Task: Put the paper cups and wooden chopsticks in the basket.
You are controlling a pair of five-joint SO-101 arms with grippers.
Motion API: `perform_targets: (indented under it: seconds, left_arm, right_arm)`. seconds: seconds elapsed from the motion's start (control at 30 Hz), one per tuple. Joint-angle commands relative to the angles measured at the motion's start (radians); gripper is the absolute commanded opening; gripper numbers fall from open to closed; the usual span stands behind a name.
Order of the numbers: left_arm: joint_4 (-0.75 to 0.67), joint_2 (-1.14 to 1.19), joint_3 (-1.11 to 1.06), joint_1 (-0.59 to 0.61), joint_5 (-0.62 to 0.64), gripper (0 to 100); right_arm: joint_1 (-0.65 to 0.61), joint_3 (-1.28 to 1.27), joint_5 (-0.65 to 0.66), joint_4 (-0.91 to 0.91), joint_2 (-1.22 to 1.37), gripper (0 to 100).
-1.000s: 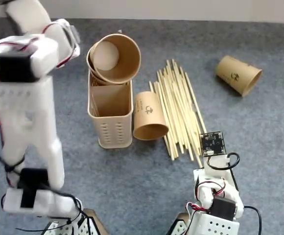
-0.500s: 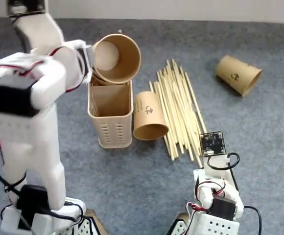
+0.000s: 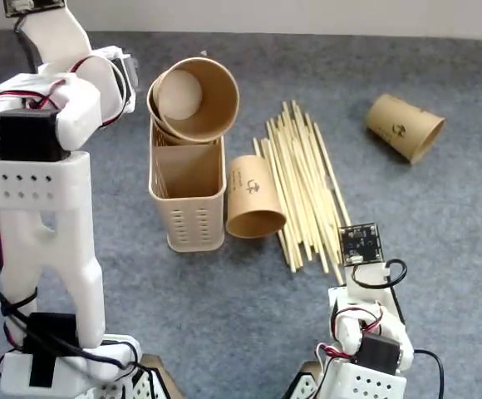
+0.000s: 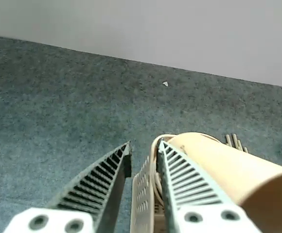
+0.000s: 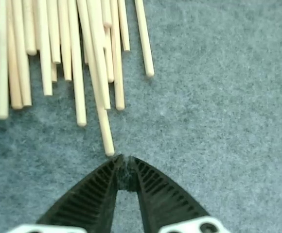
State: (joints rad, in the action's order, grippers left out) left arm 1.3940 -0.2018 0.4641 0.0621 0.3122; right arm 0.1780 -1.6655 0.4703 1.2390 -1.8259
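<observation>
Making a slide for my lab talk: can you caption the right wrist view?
Right gripper, fingers shut, poised just short of the near ends of wooden chopsticks on grey carpet.

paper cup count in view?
4. Two nested cups sit in the basket; a third cup lies between basket and chopsticks; a fourth cup lies apart, beyond them. Others may hide nested.

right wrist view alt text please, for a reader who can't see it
The gripper is shut just above grey carpet, its tips right beside the end of the nearest stick. That stick belongs to a loose row of wooden chopsticks lying side by side beyond the gripper.
</observation>
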Motion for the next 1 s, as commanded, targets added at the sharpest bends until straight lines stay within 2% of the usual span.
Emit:
perform_targets:
  seconds: [0.0, 0.17, 0.33, 0.43, 0.53, 0.67, 0.87, 0.97]
  left_arm:
    - [0.164, -0.068, 0.199, -0.125, -0.017, 11]
    - [0.296, -0.076, 0.311, -0.231, -0.018, 11]
    - [0.307, -0.068, 0.226, -0.24, -0.023, 11]
    - [0.201, -0.068, 0.094, -0.177, -0.023, 11]
    - [0.012, -0.068, -0.062, -0.065, -0.023, 11]
    - [-0.18, -0.068, -0.199, 0.044, -0.086, 11]
    - [-0.216, -0.016, -0.234, 0.065, -0.092, 11]
    - [-0.216, 0.062, -0.236, 0.03, -0.158, 11]
  right_arm:
    - [0.008, -0.143, 0.008, -0.015, -0.004, 0.6]
    - [0.008, -0.143, 0.008, -0.015, -0.004, 0.6]
    - [0.008, -0.143, 0.008, -0.015, -0.004, 0.6]
    - [0.008, -0.143, 0.008, -0.015, -0.004, 0.6]
    - [0.008, -0.143, 0.008, -0.015, -0.004, 0.6]
    - [0.008, -0.143, 0.008, -0.015, -0.004, 0.6]
    - [0.008, -0.143, 0.008, -0.015, -0.004, 0.6]
    - [0.008, -0.143, 0.008, -0.015, -0.004, 0.6]
